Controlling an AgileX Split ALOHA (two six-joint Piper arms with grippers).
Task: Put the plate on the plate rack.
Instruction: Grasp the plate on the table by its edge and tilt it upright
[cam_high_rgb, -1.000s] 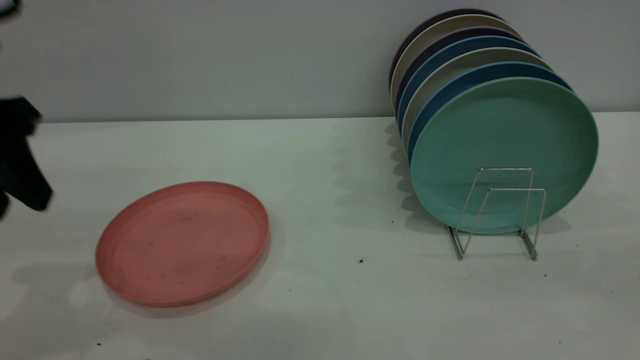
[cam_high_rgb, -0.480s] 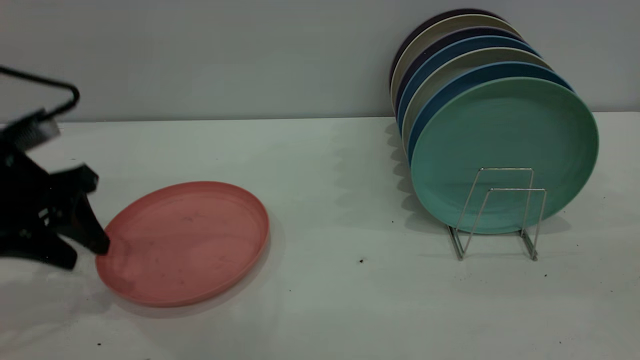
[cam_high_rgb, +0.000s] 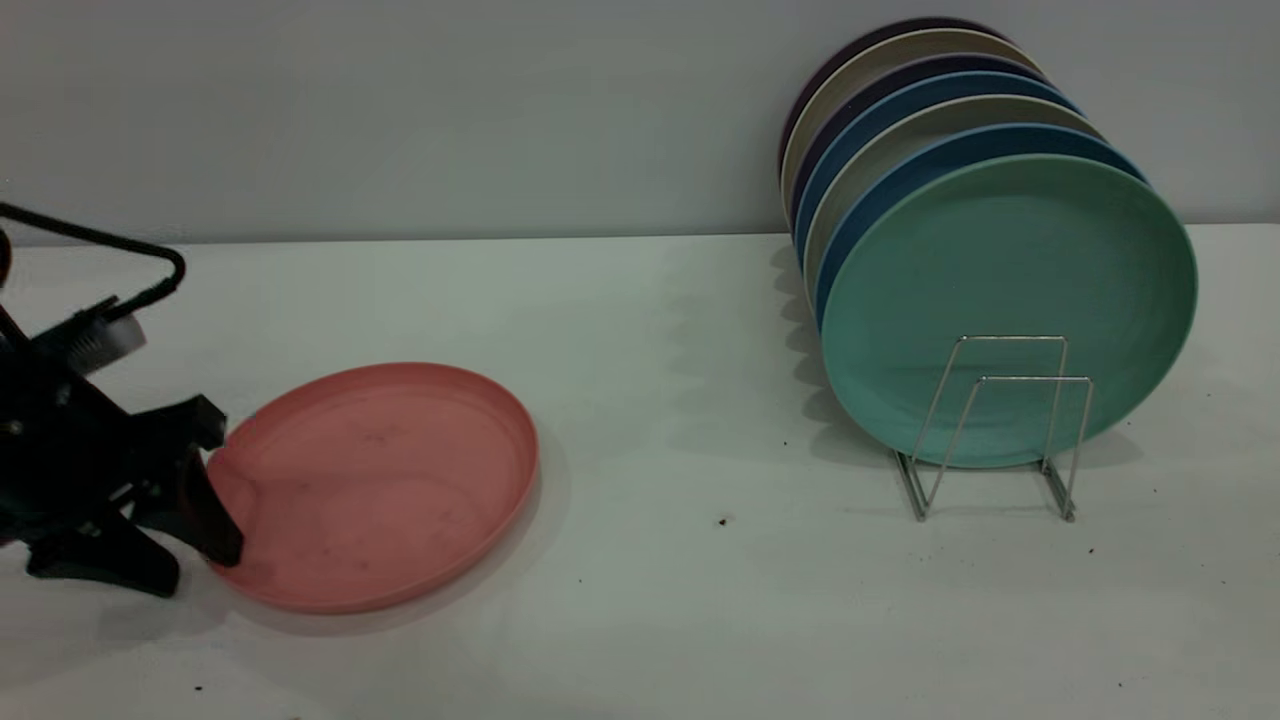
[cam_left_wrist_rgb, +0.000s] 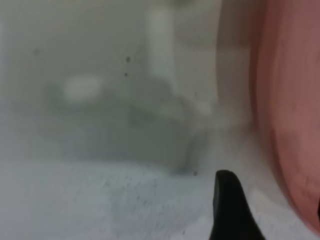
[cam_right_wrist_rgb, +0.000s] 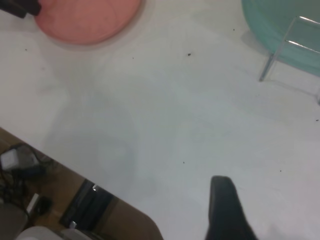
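Observation:
The salmon-pink plate (cam_high_rgb: 380, 485) lies flat on the white table at the left. It also shows in the left wrist view (cam_left_wrist_rgb: 295, 110) and the right wrist view (cam_right_wrist_rgb: 87, 17). My left gripper (cam_high_rgb: 190, 562) is open at the plate's left rim, low on the table. One finger (cam_high_rgb: 222, 535) rests over the rim and the other (cam_high_rgb: 110, 570) is outside it. The silver wire plate rack (cam_high_rgb: 1012, 340) stands at the right, its front loops bare. My right gripper (cam_right_wrist_rgb: 272, 220) is open and empty above the table's near part, out of the exterior view.
Several plates stand in the rack behind the bare loops, the mint-green plate (cam_high_rgb: 1000, 260) foremost and blue and beige ones behind it, leaning towards the wall. Bare table lies between the pink plate and the rack. The table's edge (cam_right_wrist_rgb: 100, 182) shows in the right wrist view.
My left gripper came in from the left edge, moved down and right, and now straddles the pink plate's left rim. The plate and rack have not moved.

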